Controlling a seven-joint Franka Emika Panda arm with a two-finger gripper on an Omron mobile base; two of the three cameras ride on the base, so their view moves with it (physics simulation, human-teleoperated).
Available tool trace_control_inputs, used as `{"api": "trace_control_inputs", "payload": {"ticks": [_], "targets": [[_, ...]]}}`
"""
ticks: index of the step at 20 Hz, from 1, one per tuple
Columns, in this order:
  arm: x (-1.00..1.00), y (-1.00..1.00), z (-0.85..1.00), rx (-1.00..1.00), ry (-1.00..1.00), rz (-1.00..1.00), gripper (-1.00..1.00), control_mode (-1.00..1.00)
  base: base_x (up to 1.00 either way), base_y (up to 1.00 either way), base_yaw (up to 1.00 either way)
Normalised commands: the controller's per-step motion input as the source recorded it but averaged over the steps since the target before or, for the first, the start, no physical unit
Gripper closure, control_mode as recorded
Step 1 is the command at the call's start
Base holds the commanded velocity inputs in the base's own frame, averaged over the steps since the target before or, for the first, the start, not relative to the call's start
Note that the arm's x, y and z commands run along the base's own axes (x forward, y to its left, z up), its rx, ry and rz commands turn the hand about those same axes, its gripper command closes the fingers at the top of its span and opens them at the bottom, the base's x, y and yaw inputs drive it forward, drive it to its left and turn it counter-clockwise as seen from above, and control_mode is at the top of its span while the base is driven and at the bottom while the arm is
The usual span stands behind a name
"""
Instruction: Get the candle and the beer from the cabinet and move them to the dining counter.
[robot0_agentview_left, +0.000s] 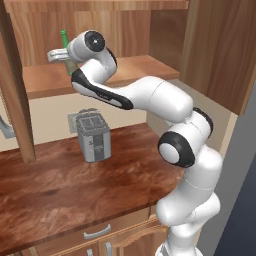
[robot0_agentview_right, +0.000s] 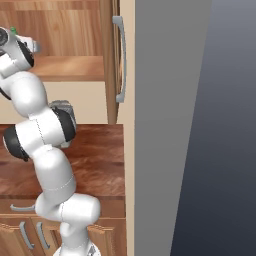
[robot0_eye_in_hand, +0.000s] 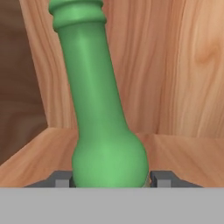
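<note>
Here, your arm reaches up into the open cabinet (robot0_agentview_left: 100, 65), and everything is described from its shelf. The beer (robot0_eye_in_hand: 105, 113), a green bottle, stands on that shelf near the back wall. In the hand view it leans a little in the frame, which may be the camera's roll and not the bottle's own tilt. Your gripper (robot0_eye_in_hand: 109, 178) sits low around the bottle's body, one dark fingertip showing just beside each flank. Whether the pads press the glass or merely flank it, I cannot tell, so the grip is unconfirmed. From the left base view, the bottle's neck (robot0_agentview_left: 64, 39) pokes up behind the wrist. Below the shelf, a grey toaster (robot0_agentview_left: 93, 135) stands on a wood counter (robot0_agentview_left: 60, 190). As a judgement, the task is early: the beer sits in the cabinet, nothing is on the dining counter, and I cannot place the candle.
</note>
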Motion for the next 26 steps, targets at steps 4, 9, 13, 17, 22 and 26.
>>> {"api": "trace_control_inputs", "payload": {"ticks": [4, 9, 13, 17, 22, 26], "targets": [[-0.23, 0.0, -0.15, 0.05, -0.02, 0.02, 1.0, -1.0, 0.0, 0.0, 0.0], [-0.31, 0.0, -0.17, 0.1, -0.09, 0.01, 1.0, -1.0, 0.0, 0.0, 0.0], [-0.5, 0.0, -0.08, 0.09, -0.12, 0.02, 1.0, -1.0, 0.0, 0.0, 0.0], [-0.8, -0.17, 0.0, 0.11, -0.14, 0.06, 1.0, -1.0, 0.0, 0.0, 0.0], [-0.84, -0.3, 0.08, 0.07, -0.05, 0.04, 1.0, -1.0, 0.0, 0.0, 0.0], [-0.85, -0.31, 0.03, 0.01, 0.0, 0.06, 1.0, -1.0, 0.0, 0.0, 0.0]]}}
